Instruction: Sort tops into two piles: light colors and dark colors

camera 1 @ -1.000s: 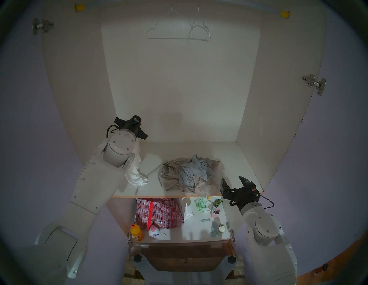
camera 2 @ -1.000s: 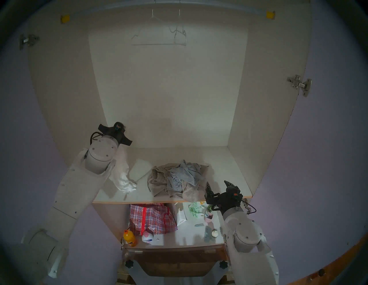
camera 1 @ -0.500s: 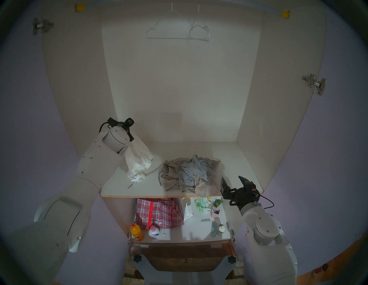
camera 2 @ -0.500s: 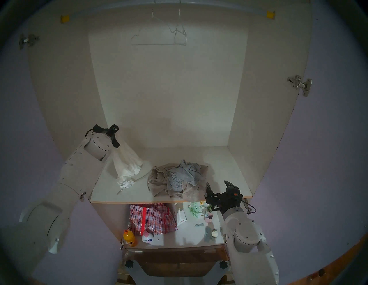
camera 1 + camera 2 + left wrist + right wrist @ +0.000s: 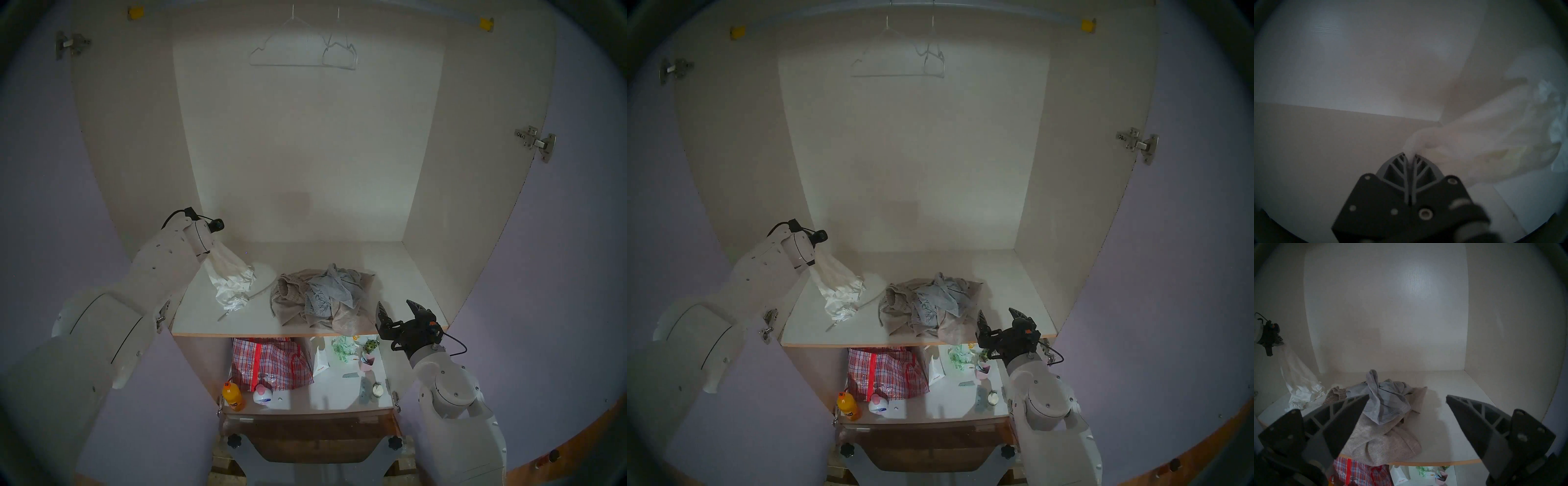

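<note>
While my left gripper point(image 5: 1410, 155) pinches the white top point(image 5: 230, 278) by its upper end, hem resting on the shelf point(image 5: 200, 315) left of the grey-blue and beige heap point(image 5: 322, 298), my right gripper point(image 5: 397, 310) spread wide, empty, just right of that heap.

hangers point(image 5: 303, 51) on rail | plaid bag point(image 5: 271, 361) lower shelf | orange bottle point(image 5: 232, 396)

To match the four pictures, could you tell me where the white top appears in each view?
Head left: white top, left of centre.
Head right: left of centre.
Left wrist: right side, pinched by the left gripper.
Right wrist: far left.
Shared landmark: grey-blue top, in all but the left wrist view.
</note>
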{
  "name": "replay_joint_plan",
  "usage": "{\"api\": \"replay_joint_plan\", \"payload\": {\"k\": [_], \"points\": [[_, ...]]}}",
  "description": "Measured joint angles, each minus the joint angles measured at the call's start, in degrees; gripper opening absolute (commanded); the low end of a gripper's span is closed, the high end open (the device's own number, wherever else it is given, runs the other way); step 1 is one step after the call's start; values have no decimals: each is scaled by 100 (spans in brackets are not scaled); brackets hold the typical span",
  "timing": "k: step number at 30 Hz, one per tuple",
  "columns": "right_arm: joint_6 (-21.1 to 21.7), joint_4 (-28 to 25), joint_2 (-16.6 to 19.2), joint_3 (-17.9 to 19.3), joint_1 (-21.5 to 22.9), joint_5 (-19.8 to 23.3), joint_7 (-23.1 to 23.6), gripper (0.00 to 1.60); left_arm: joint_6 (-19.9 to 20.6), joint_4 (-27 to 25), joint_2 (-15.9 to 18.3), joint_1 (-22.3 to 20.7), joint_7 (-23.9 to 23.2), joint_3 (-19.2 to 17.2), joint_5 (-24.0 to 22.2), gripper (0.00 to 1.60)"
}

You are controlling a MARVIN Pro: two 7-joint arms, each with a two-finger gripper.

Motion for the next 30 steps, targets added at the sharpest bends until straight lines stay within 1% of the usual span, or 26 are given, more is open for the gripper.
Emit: {"api": "replay_joint_plan", "payload": {"k": [1, 4, 6, 8, 10, 11, 14, 15, 17, 18, 20, 21, 22, 25, 27, 28, 30], "points": [[0, 0, -1, 0, 0, 0, 0, 160, -200, 28, 20, -14, -227, 109, 0, 160], [0, 0, -1, 1, 1, 0, 0, 160, -705, -32, 125, -12, -831, 425, 30, 160], [0, 0, -2, 1, 0, 0, 1, 160, -934, -251, 243, 47, -1202, 595, -18, 160], [0, 3, -2, 0, 2, 0, 1, 160, -981, -461, 305, 110, -1575, 488, -323, 160], [0, 7, -2, 1, 3, 0, 2, 160, -960, -648, 341, 139, -1945, 206, -792, 160], [0, 7, -3, 0, 3, 0, 3, 160, -906, -768, 375, 170, -2011, 95, -968, 160], [0, 8, -3, 0, 4, 0, 4, 160, -796, -1350, 515, 380, -1905, -259, -1512, 160], [0, 8, -3, 0, 4, 0, 4, 160, -771, -1540, 562, 471, -1801, -361, -1647, 160], [0, 7, -3, 1, 2, 0, 4, 160, -629, -2020, 721, 727, -1414, -583, -1919, 160], [1, 8, -1, 4, 3, 3, 7, 160, -561, -2210, 801, 839, -1267, -682, -1936, 160], [53, 27, 33, 4, 37, 96, 112, 160, -451, -2456, 912, 977, -1099, -726, -1935, 160], [71, 72, 56, 3, 96, 149, 231, 160, -311, -2644, 997, 1089, -1000, -765, -1928, 160], [93, 140, 114, -7, 182, 197, 379, 160, -205, -2805, 1062, 1187, -952, -787, -1918, 160], [221, 392, 355, -42, 509, 370, 988, 160, -51, -3244, 1122, 1476, -892, -803, -1906, 160], [283, 595, 505, -58, 739, 424, 1403, 160, 12, -3266, 1101, 1627, -870, -795, -1897, 160], [305, 670, 524, -73, 840, 435, 1518, 160, 39, -3245, 1093, 1659, -868, -784, -1892, 160], [340, 817, 493, -109, 1020, 410, 1531, 160, 71, -3226, 1089, 1679, -863, -781, -1884, 160]]}}
